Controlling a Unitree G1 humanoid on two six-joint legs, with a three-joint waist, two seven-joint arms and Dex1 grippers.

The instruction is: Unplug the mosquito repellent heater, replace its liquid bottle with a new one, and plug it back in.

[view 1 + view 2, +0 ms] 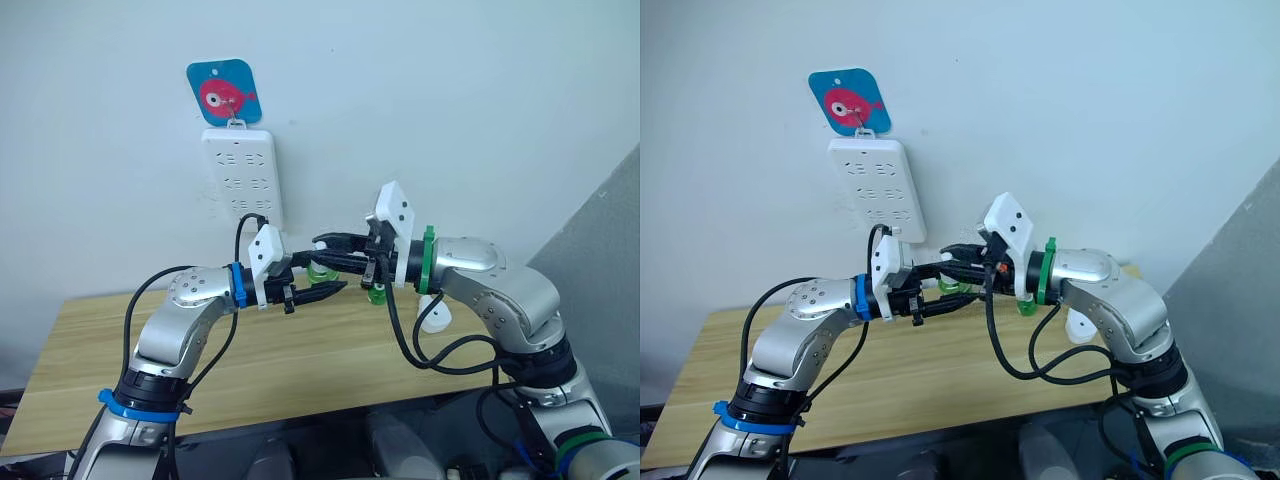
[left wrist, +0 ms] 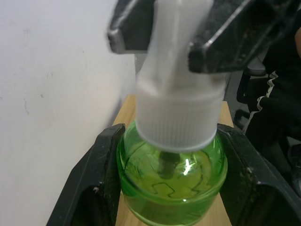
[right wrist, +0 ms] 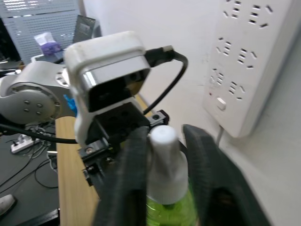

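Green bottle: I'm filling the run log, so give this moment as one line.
phase: uncapping | left end effector: shut on bottle | right end effector: shut on cap | heater: on table

Glossy translucent green plastic bottle (image 2: 171, 181) with matt white ribbed screw cap (image 2: 176, 108), matt black hand fingers (image 2: 91, 186) scuffed at edges, smooth white plastic power strip (image 1: 243, 175), pale wood-grain bench (image 1: 300, 370), brushed silver metal arm shells (image 1: 195, 295)
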